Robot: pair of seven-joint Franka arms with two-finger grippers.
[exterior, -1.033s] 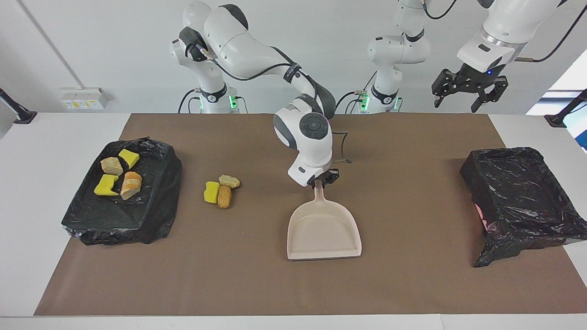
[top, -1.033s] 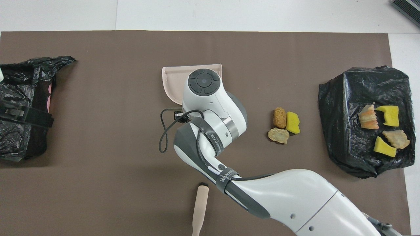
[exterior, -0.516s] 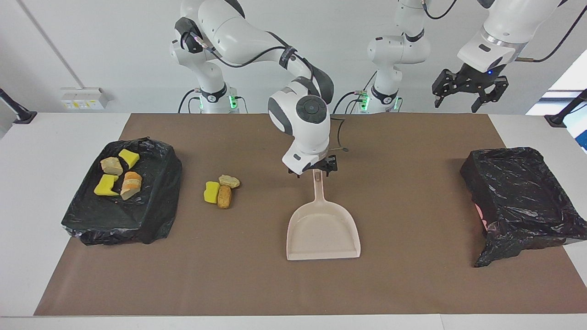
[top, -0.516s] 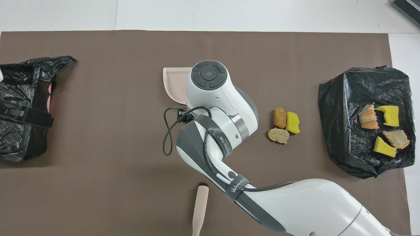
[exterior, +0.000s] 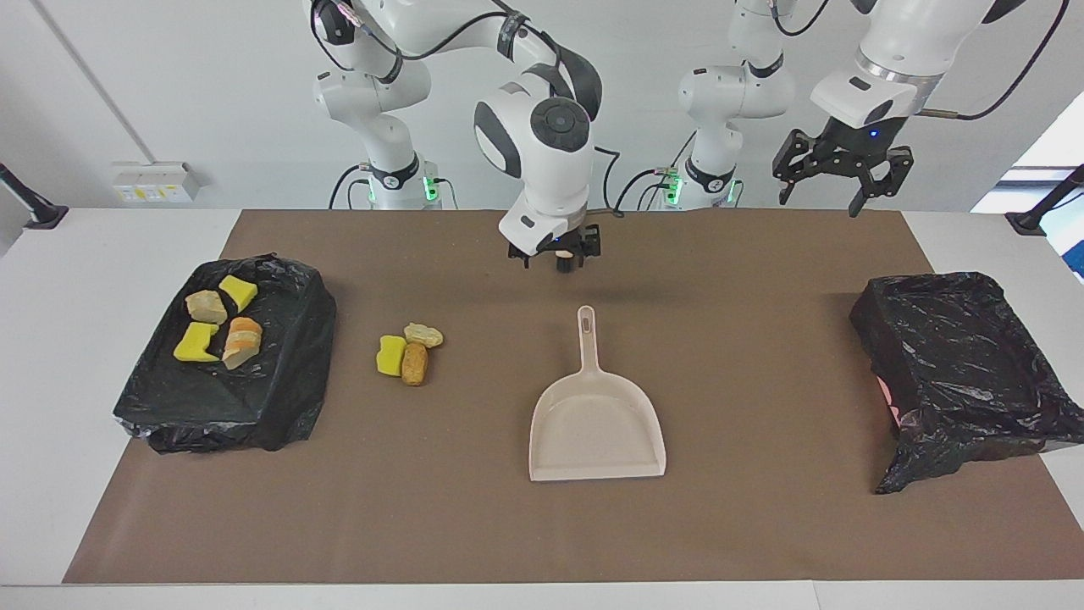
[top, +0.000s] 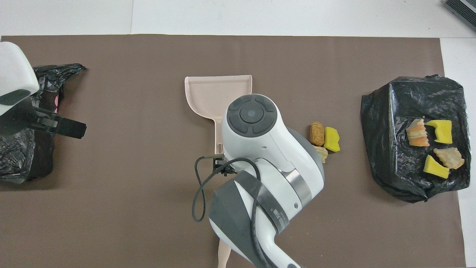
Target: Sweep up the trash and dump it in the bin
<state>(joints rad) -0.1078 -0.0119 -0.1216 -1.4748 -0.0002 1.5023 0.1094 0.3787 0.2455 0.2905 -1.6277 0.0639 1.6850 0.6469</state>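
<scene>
Right gripper (exterior: 555, 256) let go of dustpan (exterior: 597, 424) handle, rose clear; left gripper (exterior: 841, 169) shifted slightly.

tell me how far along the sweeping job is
Partly done. Four trash pieces lie in the black-lined bin at the right arm's end. Three more sit on the mat beside it. The dustpan lies empty mid-mat; the right gripper hangs open above its handle, holding nothing. The left gripper waits, open, in the air. Left: sweep up those three and dump them.
</scene>
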